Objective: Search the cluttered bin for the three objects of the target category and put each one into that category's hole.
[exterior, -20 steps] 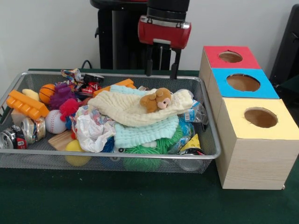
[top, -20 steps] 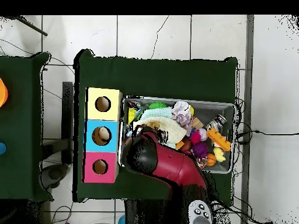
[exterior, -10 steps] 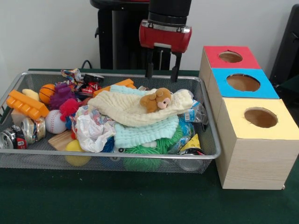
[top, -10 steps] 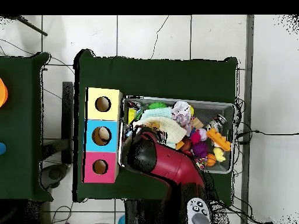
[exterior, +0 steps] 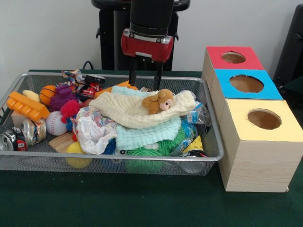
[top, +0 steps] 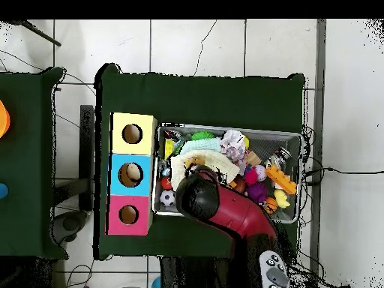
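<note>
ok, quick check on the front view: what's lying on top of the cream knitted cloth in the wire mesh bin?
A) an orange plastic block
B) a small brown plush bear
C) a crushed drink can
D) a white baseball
B: the small brown plush bear lies on the cream knitted cloth in the middle of the wire mesh bin, just below the open gripper.

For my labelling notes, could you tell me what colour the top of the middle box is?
The middle box has a blue top around its hole, clearest in the front view.
</note>
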{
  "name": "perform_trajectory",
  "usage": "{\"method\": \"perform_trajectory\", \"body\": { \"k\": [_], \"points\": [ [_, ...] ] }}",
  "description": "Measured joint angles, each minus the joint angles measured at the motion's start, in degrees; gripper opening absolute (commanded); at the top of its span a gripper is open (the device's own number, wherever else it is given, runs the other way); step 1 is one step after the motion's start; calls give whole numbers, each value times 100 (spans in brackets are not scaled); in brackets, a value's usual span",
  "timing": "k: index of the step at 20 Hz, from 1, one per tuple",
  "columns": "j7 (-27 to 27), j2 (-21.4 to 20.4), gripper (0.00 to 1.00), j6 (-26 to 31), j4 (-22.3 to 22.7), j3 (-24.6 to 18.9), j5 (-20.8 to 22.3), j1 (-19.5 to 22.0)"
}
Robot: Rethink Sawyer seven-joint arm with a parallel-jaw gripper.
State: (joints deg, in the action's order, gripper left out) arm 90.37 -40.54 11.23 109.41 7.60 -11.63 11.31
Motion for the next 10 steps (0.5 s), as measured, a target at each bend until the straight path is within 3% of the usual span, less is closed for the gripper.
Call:
{"method": "perform_trajectory", "body": {
  "k": [10],
  "points": [
    [0,152,100,-127,-1,-8,0,-7]
  ]
}}
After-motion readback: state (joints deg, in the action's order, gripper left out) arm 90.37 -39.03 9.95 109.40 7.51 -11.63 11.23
